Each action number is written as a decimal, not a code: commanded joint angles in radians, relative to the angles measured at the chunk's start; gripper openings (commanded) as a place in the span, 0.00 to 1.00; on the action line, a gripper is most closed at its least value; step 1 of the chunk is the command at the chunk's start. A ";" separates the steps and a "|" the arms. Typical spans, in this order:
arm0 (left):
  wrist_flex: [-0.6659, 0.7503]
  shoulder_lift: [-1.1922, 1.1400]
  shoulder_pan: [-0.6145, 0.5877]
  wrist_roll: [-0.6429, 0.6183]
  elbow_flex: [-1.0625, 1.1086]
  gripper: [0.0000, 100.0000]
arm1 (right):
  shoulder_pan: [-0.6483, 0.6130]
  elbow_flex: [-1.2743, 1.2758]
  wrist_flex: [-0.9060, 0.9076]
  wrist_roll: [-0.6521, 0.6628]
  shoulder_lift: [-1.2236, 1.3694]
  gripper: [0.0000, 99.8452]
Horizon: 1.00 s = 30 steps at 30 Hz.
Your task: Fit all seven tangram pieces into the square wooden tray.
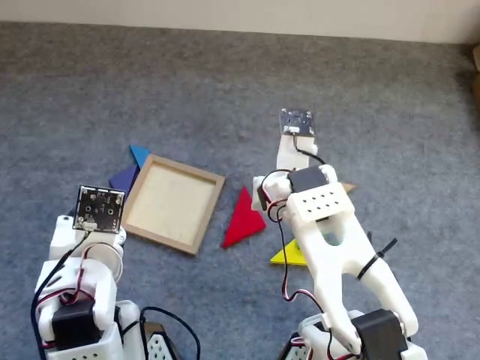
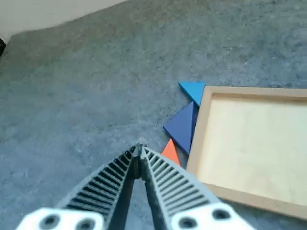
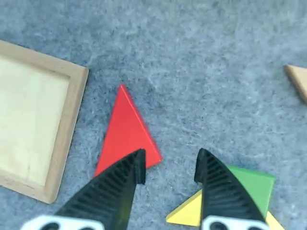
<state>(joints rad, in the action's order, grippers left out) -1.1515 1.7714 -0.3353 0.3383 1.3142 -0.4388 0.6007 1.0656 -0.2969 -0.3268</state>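
Nearest, the left gripper (image 2: 139,152) has its ribbed jaws pressed together on nothing and partly hides an orange triangle (image 2: 171,150). The right gripper (image 3: 170,166) hangs spread and empty, its arm covering part of the yellow triangle (image 1: 287,256). Farther, the flat red triangle (image 1: 244,217) lays its long edge near-to-far just right of the square wooden tray (image 1: 210,216), with a dark blue triangle (image 1: 124,178) and a light blue triangle (image 1: 139,154) against the tray's far-left side.

1. Soft, even light covers the whole bench (image 1: 187,82).
2. Shadows are faint, with a thin dark line just inside the tray (image 2: 249,91) rim.
3. The white arm (image 1: 337,247) shells are the brightest surfaces.
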 commanded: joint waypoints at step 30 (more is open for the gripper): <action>0.040 -1.724 -0.081 0.305 -0.938 0.22 | 0.016 -0.005 -0.028 0.011 -0.047 0.17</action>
<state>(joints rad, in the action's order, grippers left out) -1.1285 0.1343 -0.4012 0.6114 0.4733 -0.4388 0.6007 1.0656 -0.2969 -0.3268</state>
